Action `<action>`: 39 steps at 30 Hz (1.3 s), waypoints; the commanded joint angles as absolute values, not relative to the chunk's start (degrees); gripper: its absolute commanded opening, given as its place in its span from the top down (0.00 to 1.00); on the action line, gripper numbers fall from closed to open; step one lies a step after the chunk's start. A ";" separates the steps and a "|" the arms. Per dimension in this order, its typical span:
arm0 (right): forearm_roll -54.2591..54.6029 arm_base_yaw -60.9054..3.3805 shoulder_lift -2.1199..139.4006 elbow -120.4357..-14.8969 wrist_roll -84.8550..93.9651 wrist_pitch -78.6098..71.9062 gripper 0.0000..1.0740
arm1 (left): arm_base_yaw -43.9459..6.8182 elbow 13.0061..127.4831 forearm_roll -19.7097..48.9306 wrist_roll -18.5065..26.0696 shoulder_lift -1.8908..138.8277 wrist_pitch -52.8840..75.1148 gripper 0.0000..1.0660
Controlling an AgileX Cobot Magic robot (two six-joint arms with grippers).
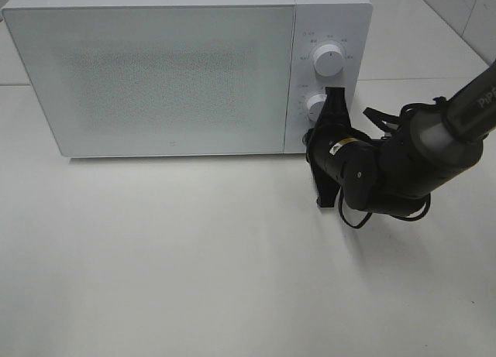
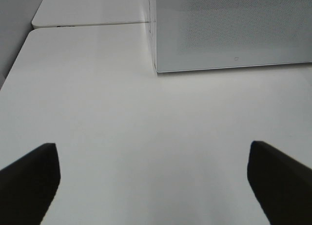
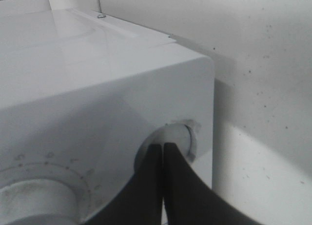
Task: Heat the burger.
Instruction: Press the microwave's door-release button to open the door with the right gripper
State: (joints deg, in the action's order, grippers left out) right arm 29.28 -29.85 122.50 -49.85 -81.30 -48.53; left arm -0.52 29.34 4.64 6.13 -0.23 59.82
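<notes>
The burger is out of view. The white microwave (image 1: 155, 70) stands at the back of the table with its door shut; in the left wrist view the microwave (image 2: 234, 30) shows only its front corner. My right gripper (image 1: 335, 94) is shut, and its tips are at the lower knob (image 1: 315, 105) of the control panel. Close up, the right gripper (image 3: 162, 146) has both fingers pressed together against the edge of that lower knob (image 3: 181, 134), with nothing between them. My left gripper (image 2: 156, 186) is open over bare table, short of the microwave.
The upper knob (image 1: 328, 61) sits above the lower one on the panel. The white table (image 1: 194, 256) spreads in front of the microwave. A second table top (image 2: 87, 8) adjoins at the far left, and a wall rises beyond the microwave's right side.
</notes>
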 commanded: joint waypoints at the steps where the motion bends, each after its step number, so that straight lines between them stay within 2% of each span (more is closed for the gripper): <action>1: 28.65 -29.34 122.04 -53.29 -79.01 -58.84 1.00 | -0.23 29.05 4.58 5.96 -1.26 59.53 0.06; 10: 33.69 -28.59 124.90 -61.65 -71.16 -68.87 1.00 | -0.23 29.05 4.58 5.96 -1.26 59.53 0.06; 15: 33.00 -28.59 124.90 -64.11 -68.24 -69.10 1.00 | -0.23 29.05 4.58 5.96 -1.26 59.53 0.06; 34: 33.63 -29.22 124.73 -63.77 -68.75 -61.25 1.00 | -0.23 29.05 4.58 5.96 -1.26 59.53 0.06; 39: 33.69 -30.19 123.64 -60.50 -71.16 -59.13 1.00 | -0.23 29.05 4.53 5.96 -1.26 59.53 0.06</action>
State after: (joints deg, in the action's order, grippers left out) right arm 42.80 -32.09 125.08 -55.98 -70.30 -46.01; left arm -0.52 29.34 4.64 6.13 -0.23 59.82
